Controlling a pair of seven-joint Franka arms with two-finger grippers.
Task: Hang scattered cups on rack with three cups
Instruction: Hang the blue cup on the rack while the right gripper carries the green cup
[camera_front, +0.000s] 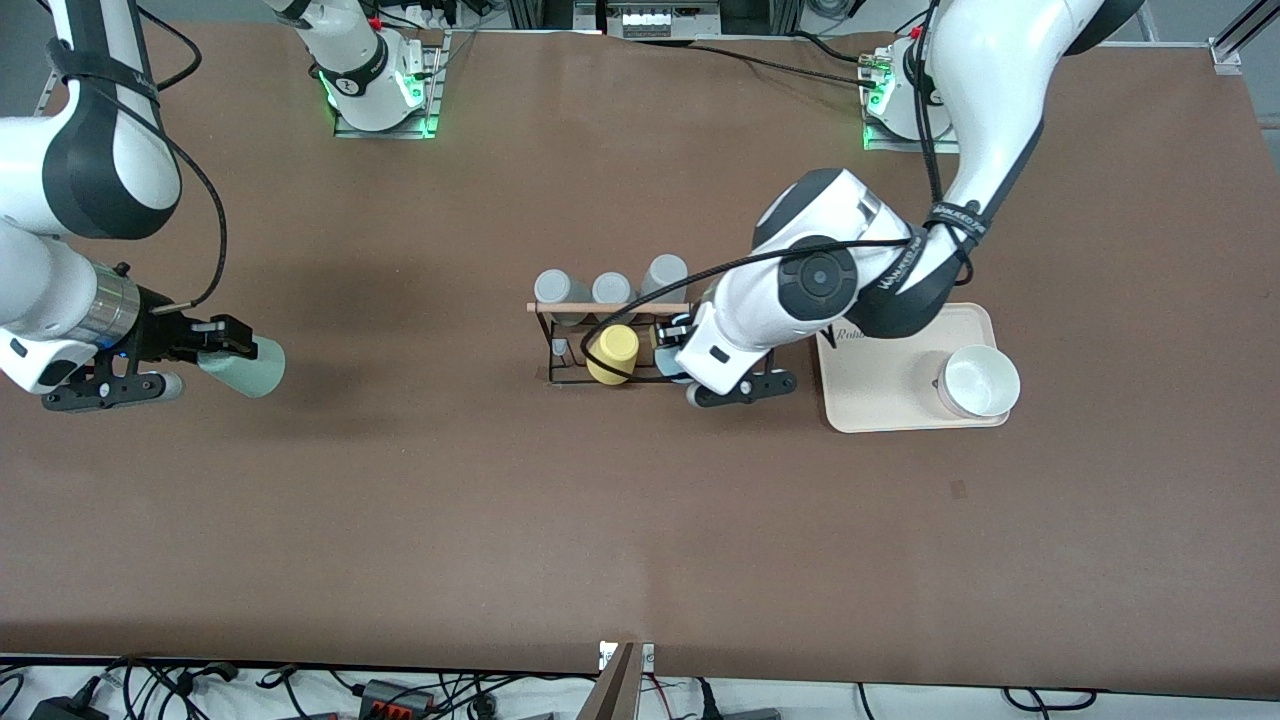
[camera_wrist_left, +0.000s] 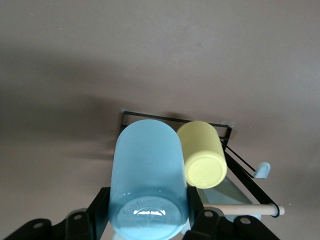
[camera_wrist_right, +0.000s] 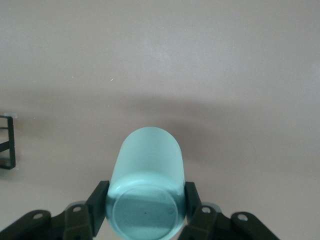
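Note:
My left gripper (camera_front: 668, 350) is shut on the light blue cup (camera_wrist_left: 147, 180), held upside down at the rack's (camera_front: 570, 378) end toward the left arm, close beside the yellow cup (camera_front: 613, 353). In the front view the arm hides most of this cup (camera_front: 666, 366). The left wrist view shows my left gripper (camera_wrist_left: 147, 212), the yellow cup (camera_wrist_left: 201, 156), the rack's black wire (camera_wrist_left: 150, 116) and its wooden dowel (camera_wrist_left: 250, 209). My right gripper (camera_front: 215, 355) is shut on the mint-green cup (camera_front: 250, 367), held upside down above the table toward the right arm's end. The right wrist view shows that gripper (camera_wrist_right: 146, 207) and cup (camera_wrist_right: 147, 170).
Three grey cups (camera_front: 612, 288) sit on the rack's pegs by the dowel (camera_front: 600, 307), farther from the front camera than the yellow cup. A beige tray (camera_front: 880, 400) with a white bowl (camera_front: 980, 380) lies beside the rack toward the left arm's end.

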